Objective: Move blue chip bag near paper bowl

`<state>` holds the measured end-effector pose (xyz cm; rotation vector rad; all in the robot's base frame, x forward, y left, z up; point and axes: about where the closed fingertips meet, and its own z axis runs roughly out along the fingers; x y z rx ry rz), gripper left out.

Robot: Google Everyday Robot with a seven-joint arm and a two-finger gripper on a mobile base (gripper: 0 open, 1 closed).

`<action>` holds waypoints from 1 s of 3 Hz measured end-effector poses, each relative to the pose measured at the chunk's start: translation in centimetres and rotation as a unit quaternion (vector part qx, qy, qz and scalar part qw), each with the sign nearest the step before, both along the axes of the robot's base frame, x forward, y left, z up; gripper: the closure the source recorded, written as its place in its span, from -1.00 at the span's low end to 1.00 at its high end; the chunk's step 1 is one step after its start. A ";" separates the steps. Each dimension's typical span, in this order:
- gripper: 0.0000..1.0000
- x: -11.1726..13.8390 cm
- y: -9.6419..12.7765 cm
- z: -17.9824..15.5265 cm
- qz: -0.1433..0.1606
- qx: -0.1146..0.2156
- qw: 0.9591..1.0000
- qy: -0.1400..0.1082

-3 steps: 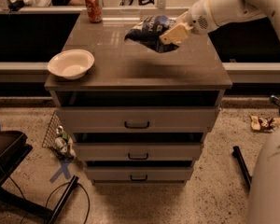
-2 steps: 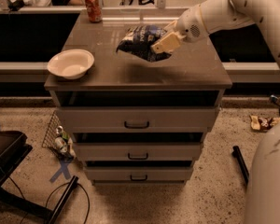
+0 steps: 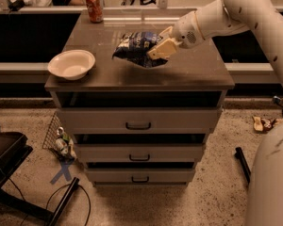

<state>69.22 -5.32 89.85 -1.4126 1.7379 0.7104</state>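
Observation:
The blue chip bag (image 3: 137,47) is a crumpled dark-blue foil bag with white printing, held just above the middle of the brown cabinet top (image 3: 188,72). My gripper (image 3: 156,51) comes in from the right on a white arm and is starting to open at the bag's right side. The paper bowl (image 3: 71,64) is a shallow off-white bowl at the front left corner of the top, about a bowl's width to the left of the bag.
An orange soda can (image 3: 94,6) stands at the back left of the cabinet top. The cabinet has three drawers (image 3: 138,124) below. A wire basket (image 3: 56,138) and cables lie on the floor at the left.
My gripper has carried the blue chip bag leftward and toward the front of the cabinet top, closer to the paper bowl. The bowl and can have not moved.

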 end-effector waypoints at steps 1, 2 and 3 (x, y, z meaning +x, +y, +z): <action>0.17 0.0 0.3 -0.2 0.002 0.000 1.000 0.002; -0.45 0.0 0.7 -0.4 0.005 0.001 1.000 0.004; -0.90 0.1 0.9 -0.6 0.007 0.001 1.000 0.005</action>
